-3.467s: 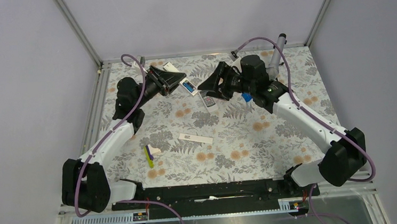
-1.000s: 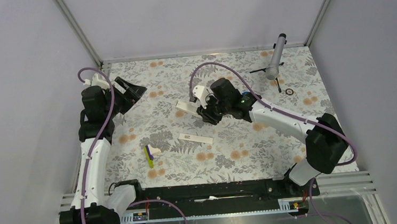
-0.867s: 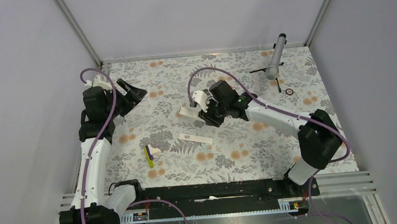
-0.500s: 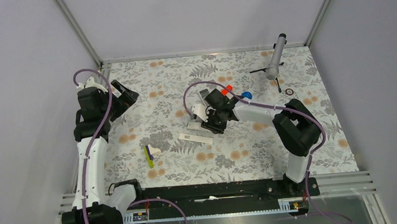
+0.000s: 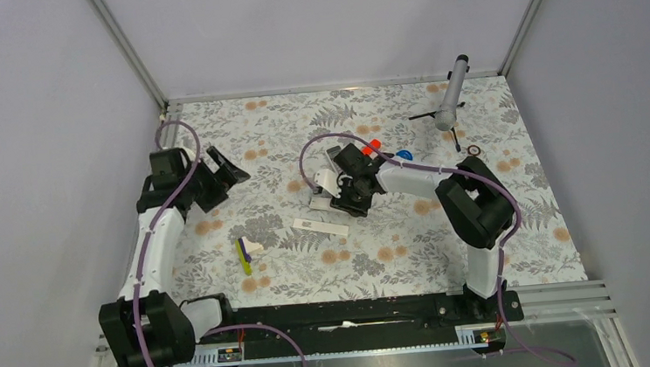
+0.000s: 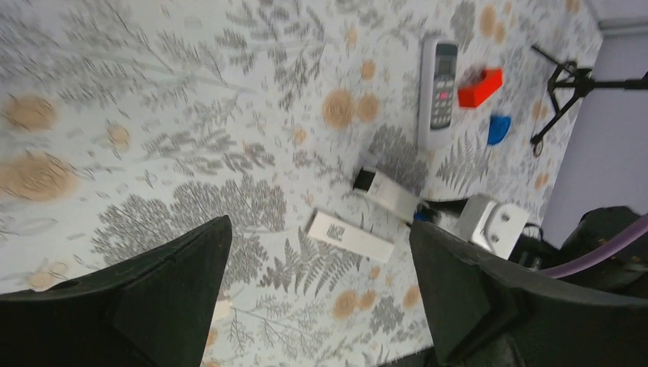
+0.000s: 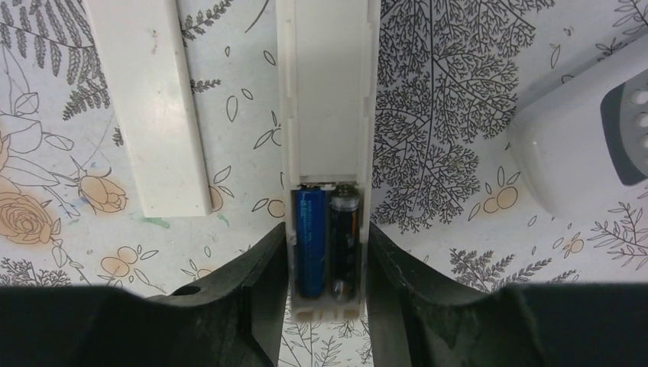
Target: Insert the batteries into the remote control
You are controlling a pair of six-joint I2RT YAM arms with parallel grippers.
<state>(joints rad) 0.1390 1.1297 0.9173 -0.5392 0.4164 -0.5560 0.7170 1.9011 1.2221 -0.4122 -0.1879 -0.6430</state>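
Observation:
The remote control [image 7: 327,115] lies back up with its battery bay uncovered. Two batteries sit side by side in the bay, a blue one [image 7: 309,241] and a black one [image 7: 344,241]. My right gripper [image 7: 327,294] is opening around the remote's battery end, one finger at each long side. From above, the right gripper [image 5: 343,197] and the remote [image 5: 318,202] are at mid-table. My left gripper [image 5: 231,173] hangs over the table's left part, open and holding nothing. Its wrist view also shows the remote [image 6: 388,196] ahead of the left gripper [image 6: 321,294].
A long white bar [image 5: 320,227] lies just nearer than the remote. A second grey handset [image 5: 337,158], an orange-red block [image 5: 369,147] and a blue cap [image 5: 403,154] lie behind it. A yellow-and-purple item [image 5: 243,256] is near left, and a small tripod [image 5: 448,104] is far right.
My right gripper carried the remote nearer and lower, and its arm folded in. The left arm swung leftwards and nearer, its gripper still open.

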